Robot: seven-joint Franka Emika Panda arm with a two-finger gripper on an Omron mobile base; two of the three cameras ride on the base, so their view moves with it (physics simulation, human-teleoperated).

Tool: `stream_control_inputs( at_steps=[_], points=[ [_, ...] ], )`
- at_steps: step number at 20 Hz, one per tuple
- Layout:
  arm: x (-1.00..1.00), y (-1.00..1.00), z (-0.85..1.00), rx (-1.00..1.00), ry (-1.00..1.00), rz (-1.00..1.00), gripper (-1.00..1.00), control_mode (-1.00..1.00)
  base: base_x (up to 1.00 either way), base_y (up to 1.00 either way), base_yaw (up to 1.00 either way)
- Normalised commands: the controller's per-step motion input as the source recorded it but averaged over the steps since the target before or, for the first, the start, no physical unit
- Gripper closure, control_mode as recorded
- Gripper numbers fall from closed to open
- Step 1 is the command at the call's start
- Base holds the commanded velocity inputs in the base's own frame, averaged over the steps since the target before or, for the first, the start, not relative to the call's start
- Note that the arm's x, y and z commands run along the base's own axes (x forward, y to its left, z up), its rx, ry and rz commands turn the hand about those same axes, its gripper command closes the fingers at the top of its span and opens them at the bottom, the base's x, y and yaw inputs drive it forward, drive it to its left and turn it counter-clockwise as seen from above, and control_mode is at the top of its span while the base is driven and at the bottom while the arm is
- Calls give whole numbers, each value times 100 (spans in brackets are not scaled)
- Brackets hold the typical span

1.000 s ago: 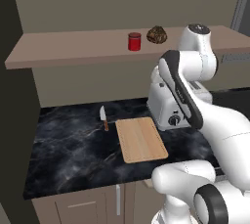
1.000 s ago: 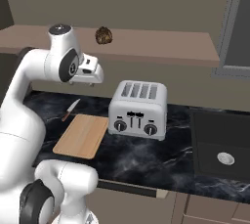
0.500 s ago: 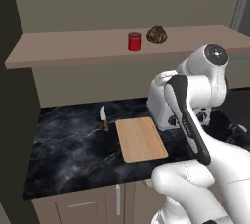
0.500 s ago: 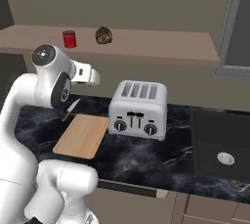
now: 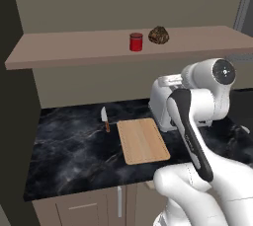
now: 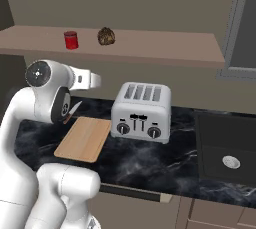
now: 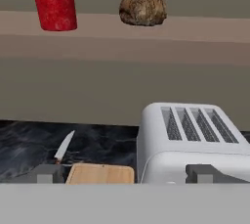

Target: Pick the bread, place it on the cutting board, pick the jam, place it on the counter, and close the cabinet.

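Approach to the first pick. The bread (image 7: 143,4), a dark brown, lumpy round loaf with a mottled crust, sits on the brown shelf (image 5: 74,52) of the cabinet, at upper centre of the hand view and just right of the jam (image 7: 54,3), a small red jar with a darker lid; the two stand near each other but apart. The gripper (image 7: 124,174) stands wide open and empty, its two grey fingertips (image 7: 45,174) rising at the bottom of the hand view, well below the shelf and above the toaster (image 7: 193,142). To do this step well, the hand probably needs to rise to shelf height and advance level, centring the loaf between the open jaws while keeping the left finger clear of the jar. The rough, rounded crust likely calls for a grip across its widest part. The cutting board (image 5: 142,140), pale wood, lies bare on the black veined counter (image 5: 69,156) at lower centre of the left base view, with a knife (image 5: 105,118) just beside its far left corner.
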Motion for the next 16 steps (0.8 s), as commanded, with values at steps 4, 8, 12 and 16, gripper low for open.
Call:
stream_control_inputs(
  at_steps=[4,8,12,16],
  points=[
    [-2,0,35,0,-7,-3,-100,-100,0,0,0],
    [-2,3,36,0,0,-5,-100,-100,0,0,0],
    [0,11,25,0,-1,-4,-100,-100,0,0,0],
    [0,21,24,0,-1,-1,-100,-100,0,0,0]
  ],
)
